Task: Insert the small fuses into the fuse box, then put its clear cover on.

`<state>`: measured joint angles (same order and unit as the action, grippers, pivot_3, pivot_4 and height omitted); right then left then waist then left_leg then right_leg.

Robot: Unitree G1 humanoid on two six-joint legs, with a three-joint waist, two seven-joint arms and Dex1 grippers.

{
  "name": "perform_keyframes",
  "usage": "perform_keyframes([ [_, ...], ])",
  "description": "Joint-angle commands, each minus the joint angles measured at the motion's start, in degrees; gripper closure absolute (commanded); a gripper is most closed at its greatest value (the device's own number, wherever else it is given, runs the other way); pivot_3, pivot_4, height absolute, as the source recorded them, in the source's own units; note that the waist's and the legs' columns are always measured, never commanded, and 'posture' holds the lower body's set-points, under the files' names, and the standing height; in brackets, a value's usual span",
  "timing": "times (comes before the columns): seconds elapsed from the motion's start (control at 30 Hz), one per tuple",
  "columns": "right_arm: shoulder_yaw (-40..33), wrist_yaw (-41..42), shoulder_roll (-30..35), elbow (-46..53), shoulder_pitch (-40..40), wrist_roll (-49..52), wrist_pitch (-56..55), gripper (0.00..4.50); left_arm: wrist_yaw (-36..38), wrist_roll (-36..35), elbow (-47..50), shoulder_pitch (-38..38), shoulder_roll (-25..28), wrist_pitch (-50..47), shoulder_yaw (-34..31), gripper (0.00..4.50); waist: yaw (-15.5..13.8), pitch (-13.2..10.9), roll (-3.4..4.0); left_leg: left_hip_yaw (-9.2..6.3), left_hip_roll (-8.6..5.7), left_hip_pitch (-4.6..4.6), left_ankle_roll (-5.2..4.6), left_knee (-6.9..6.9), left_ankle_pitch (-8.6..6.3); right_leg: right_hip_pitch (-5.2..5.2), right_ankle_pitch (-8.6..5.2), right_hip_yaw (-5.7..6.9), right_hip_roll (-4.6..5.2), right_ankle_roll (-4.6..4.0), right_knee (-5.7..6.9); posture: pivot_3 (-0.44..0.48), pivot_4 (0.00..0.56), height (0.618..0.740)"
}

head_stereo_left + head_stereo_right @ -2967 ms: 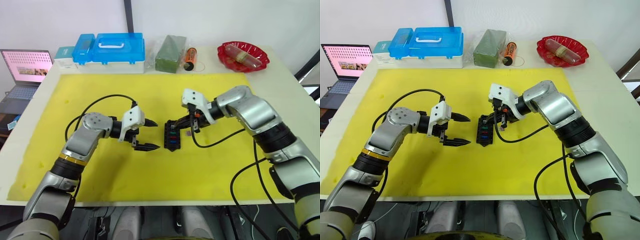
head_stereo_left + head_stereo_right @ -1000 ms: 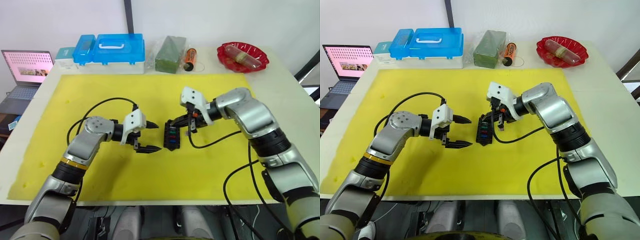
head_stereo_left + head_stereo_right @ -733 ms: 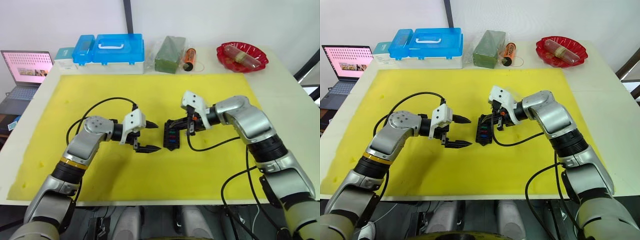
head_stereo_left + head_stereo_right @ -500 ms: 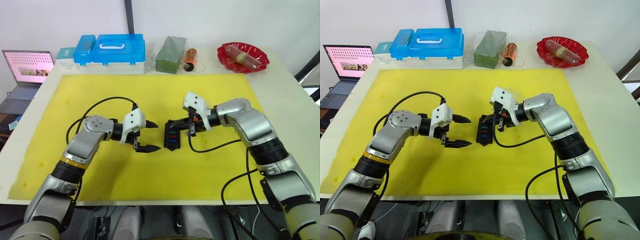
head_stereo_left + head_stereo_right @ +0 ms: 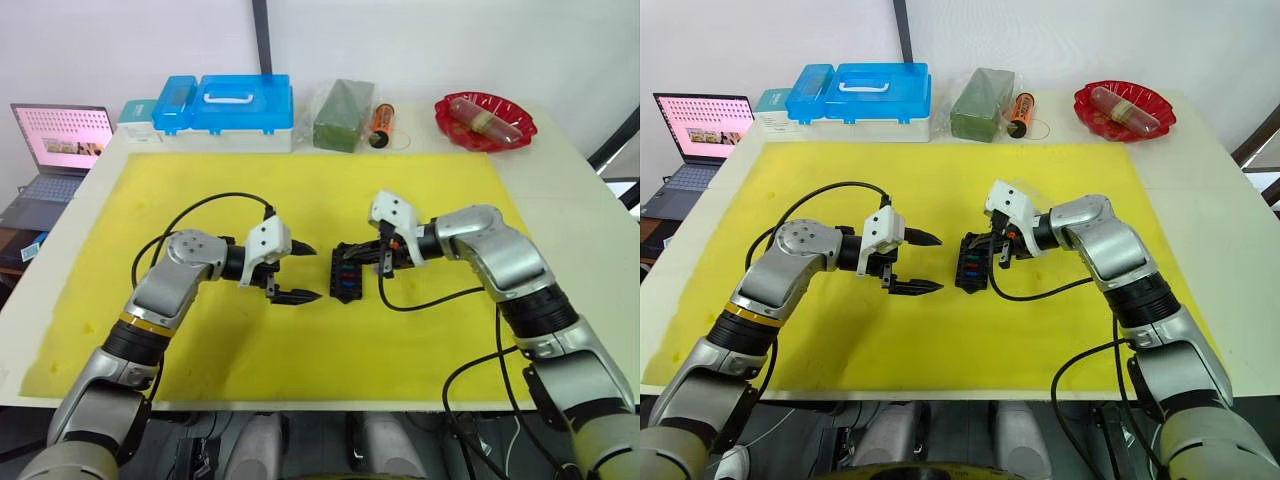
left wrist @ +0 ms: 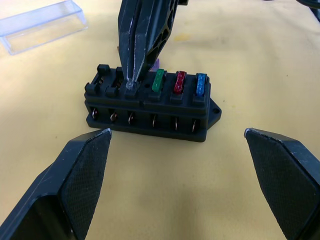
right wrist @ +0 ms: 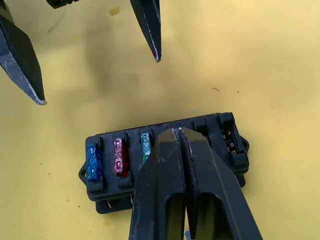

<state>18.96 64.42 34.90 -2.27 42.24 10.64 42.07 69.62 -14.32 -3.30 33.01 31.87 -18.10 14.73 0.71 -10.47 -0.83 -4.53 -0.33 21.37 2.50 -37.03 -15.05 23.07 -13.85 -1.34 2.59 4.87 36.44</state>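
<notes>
Three fuses, green [image 6: 158,80], red [image 6: 179,82] and blue [image 6: 201,84], stood side by side in the slots of the black fuse box [image 6: 150,108] in the left wrist view, with the right gripper [image 6: 131,84] pressing a pale, clear-looking fuse [image 6: 130,85] down at the slot next to the green one, its two fingers pinched together on it. A purple fuse [image 6: 157,64] lay on the yellow mat [image 6: 250,60] just behind the box, and the clear cover [image 6: 41,26] rested on the mat well beyond it. The left gripper's own pads [image 6: 85,172] stood wide apart short of the box, touching nothing. In the right wrist view, the right gripper's closed fingers [image 7: 172,165] covered the middle of the box, beside the same blue, red and green fuses, while the left gripper's spread fingertips [image 7: 152,30] pointed toward the box from across the mat. From the head views, the fuse box [image 5: 345,272] sat near the middle of the mat between the two arms, the left gripper [image 5: 300,271] held open just beside it and apart from it, the right gripper [image 5: 383,262] down on the box from the other side. Blue-lidded storage boxes [image 5: 225,100], a green block [image 5: 342,102], a red dish [image 5: 484,118] and a laptop [image 5: 55,150] lined the far and left edges.
</notes>
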Motion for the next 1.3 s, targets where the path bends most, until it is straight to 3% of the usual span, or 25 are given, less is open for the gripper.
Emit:
perform_keyframes([
  [0.03, 5.74, -1.04, 1.29, -2.95, -4.74, -3.74, 3.56, 4.46, -0.13, -0.74, 1.96, 0.91, 0.4, 0.12, -1.51, 0.0, 0.0, 0.3, -0.04, 0.0, 0.0, 0.0, 0.0, 0.01, 0.0, 0.0, 0.0, 0.0, 0.0, 0.0, -0.02, 0.0, 0.15, 0.74],
  [0.3, -4.6, -3.23, -2.86, 1.57, -1.91, 3.73, 3.75, 4.46, 0.35, -1.49, 2.49, 1.14, 1.3, -0.43, -2.58, 0.0, 0.25, 0.58, 0.0, -0.06, 0.01, 0.05, -0.01, 0.03, -0.01, -0.01, 0.0, 0.05, -0.02, 0.0, -0.14, 0.0, 0.15, 0.74],
  [0.43, -9.82, -4.64, -2.4, 7.21, 1.01, 8.8, 9.58, 4.46, 0.76, -3.29, 3.94, 1.58, 2.42, -2.41, -4.33, 0.0, 0.27, 0.49, 0.09, -0.06, 0.02, 0.21, -0.01, 0.05, -0.01, 0.17, 0.0, 0.04, -0.03, -0.01, -0.14, 0.0, 0.15, 0.74],
  [0.57, -13.75, -4.67, 1.8, 13.62, 1.16, 12.58, 14.02, 4.46, -0.4, -8.75, 7.44, 2.38, 3.38, -10.8, -8.0, 0.0, 0.23, 0.43, 0.18, -0.09, 0.02, 0.5, -0.02, 0.02, -0.01, 0.43, 0.01, 0.06, -0.03, 0.0, -0.12, 0.0, 0.15, 0.74],
  [0.73, -16.67, -3.9, 9.82, 17.63, -3.79, 13.09, 11.85, 4.46, -0.64, -11.46, 11.68, 2.26, 6.85, -17.51, -9.23, 0.0, 0.04, 0.42, 0.15, -0.17, 0.01, 0.65, -0.02, 0.01, -0.02, 0.43, 0.01, 0.18, 0.01, 0.02, -0.24, 0.0, 0.15, 0.74],
  [0.83, -21.84, -0.5, 18.02, 20.78, -10.26, 14.85, 10.94, 3.83, 1.37, -12.78, 12.36, 1.65, 12.26, -20.05, -11.41, 0.0, 0.12, 0.37, 0.16, -0.16, 0.0, 0.75, -0.02, 0.0, -0.02, 0.5, 0.01, 0.18, 0.01, 0.02, -0.25, 0.0, 0.15, 0.74],
  [0.9, -25.41, 1.34, 21.9, 21.55, -14.11, 16.48, 10.41, 3.17, 2.04, -13.72, 12.69, 1.5, 14.52, -20.88, -12.39, 0.0, 0.13, 0.34, 0.2, -0.14, 0.0, 0.78, -0.03, 0.01, -0.02, 0.58, 0.0, 0.17, 0.0, 0.02, -0.24, 0.0, 0.15, 0.74],
  [1.2, -37.48, 3.1, 29.91, 17.5, -29.4, 16.95, 6.28, 0.07, 3.37, -14.63, 11.52, -0.28, 19.19, -20.24, -14.66, 0.0, 0.18, 0.32, 0.18, -0.02, 0.05, 0.72, -0.03, 0.01, -0.02, 0.55, -0.05, 0.1, -0.03, -0.01, -0.26, 0.0, 0.15, 0.74],
  [1.3, -38.91, 3.59, 31.2, 16.22, -31.46, 17.51, 5.3, 0.02, 3.87, -14.67, 10.84, -0.1, 19.48, -20.17, -14.22, 0.0, 0.11, 0.32, 0.18, 0.02, 0.05, 0.72, -0.03, -0.02, -0.02, 0.54, -0.06, 0.07, -0.01, -0.03, -0.27, 0.0, 0.15, 0.74],
])
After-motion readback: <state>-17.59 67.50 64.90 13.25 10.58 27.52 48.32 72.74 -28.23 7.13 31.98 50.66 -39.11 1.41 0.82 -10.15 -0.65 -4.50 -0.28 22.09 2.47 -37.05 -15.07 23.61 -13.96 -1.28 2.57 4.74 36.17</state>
